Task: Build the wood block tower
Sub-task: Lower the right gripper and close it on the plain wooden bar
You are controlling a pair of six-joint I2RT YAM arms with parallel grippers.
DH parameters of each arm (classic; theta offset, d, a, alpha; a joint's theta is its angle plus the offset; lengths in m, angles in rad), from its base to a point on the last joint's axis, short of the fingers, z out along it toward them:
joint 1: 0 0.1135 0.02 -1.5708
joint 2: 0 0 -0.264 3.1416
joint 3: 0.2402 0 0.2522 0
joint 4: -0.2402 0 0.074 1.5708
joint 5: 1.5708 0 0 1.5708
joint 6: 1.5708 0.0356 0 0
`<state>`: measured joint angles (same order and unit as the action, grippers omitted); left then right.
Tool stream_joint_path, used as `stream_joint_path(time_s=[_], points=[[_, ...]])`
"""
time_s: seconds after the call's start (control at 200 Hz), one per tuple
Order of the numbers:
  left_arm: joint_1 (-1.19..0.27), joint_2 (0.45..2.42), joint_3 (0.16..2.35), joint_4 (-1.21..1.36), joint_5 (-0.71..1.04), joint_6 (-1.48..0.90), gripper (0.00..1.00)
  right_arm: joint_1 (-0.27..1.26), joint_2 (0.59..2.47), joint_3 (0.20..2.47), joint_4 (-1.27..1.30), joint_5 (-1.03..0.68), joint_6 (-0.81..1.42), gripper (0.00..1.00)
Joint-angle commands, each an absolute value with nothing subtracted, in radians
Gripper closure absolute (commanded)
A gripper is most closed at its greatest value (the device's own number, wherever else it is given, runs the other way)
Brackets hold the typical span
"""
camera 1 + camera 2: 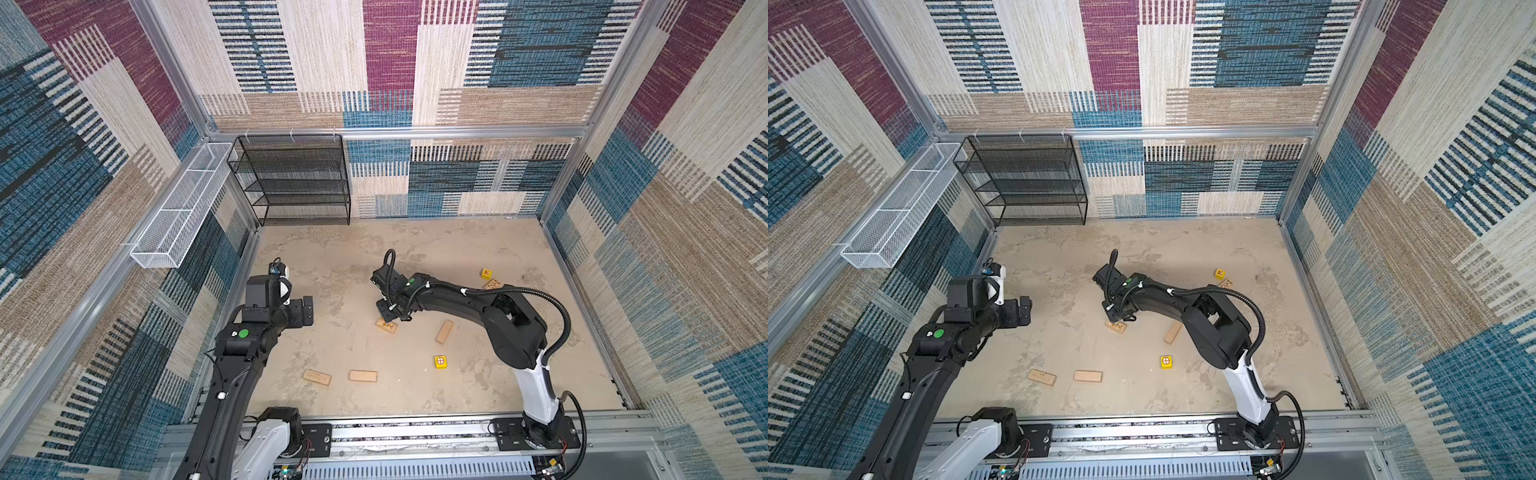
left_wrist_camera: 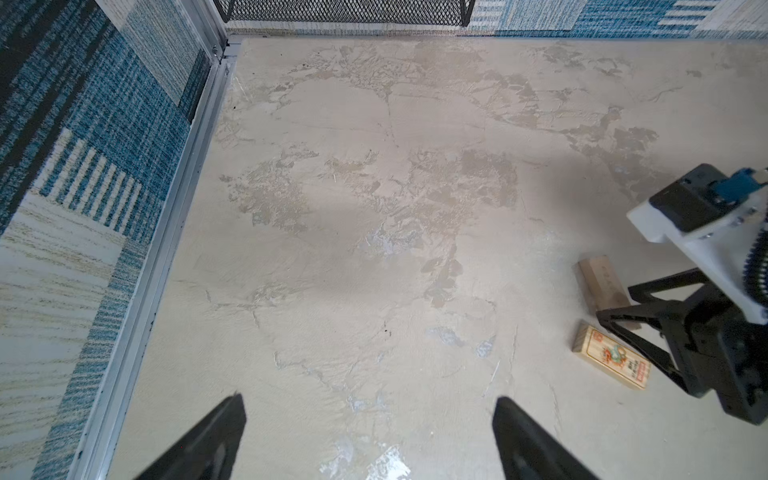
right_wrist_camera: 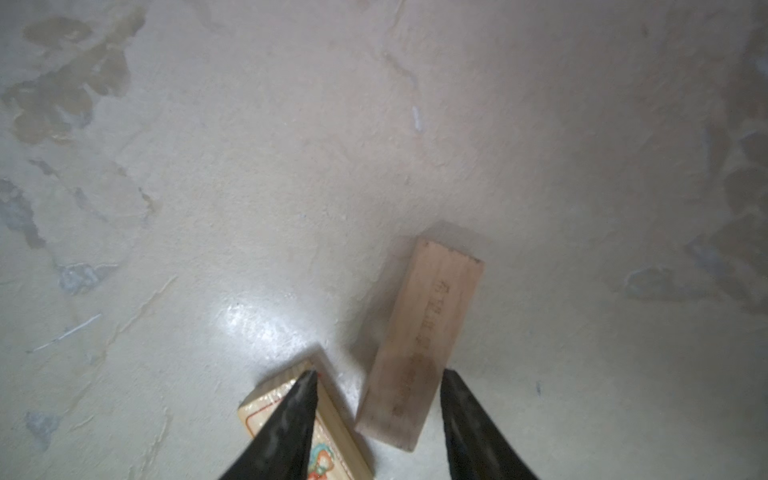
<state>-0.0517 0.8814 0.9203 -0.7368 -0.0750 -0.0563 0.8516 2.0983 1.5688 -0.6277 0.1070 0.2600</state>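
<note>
Wood blocks [image 1: 363, 376] lie scattered on the bench [image 1: 353, 286], and closing the right end effector's [image 3: 380, 374] parted, empty fingers on the plain plank [image 3: 432, 324] between them could drag the printed plank [image 3: 332, 432] under one fingertip.

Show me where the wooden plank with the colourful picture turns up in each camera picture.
A top view: printed plank mid-floor, at the tips of the right gripper.
A top view: printed plank, same mid-floor spot.
Left wrist view: printed plank beside a plain plank, at the right gripper.
Right wrist view: printed plank partly under one finger, beside the plain plank.
Shared landmark: the right gripper, next to it everywhere.
</note>
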Motion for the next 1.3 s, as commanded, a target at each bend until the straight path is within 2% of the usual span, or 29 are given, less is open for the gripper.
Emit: stream_joint_path(time_s=[0.0,0.706,1.292], points=[[-0.051,0.881,0.922,-0.746,-0.066,-0.060,0.02,0.853,2.106,1.576,-0.642,0.136,0.271,0.49],[-0.051,0.889,0.919,-0.741,-0.049,-0.060,0.02,0.852,2.146,1.631,-0.656,0.180,0.282,0.50],[-0.051,0.893,0.917,-0.738,-0.042,-0.060,0.02,0.853,2.181,1.654,-0.661,0.175,0.258,0.62]])
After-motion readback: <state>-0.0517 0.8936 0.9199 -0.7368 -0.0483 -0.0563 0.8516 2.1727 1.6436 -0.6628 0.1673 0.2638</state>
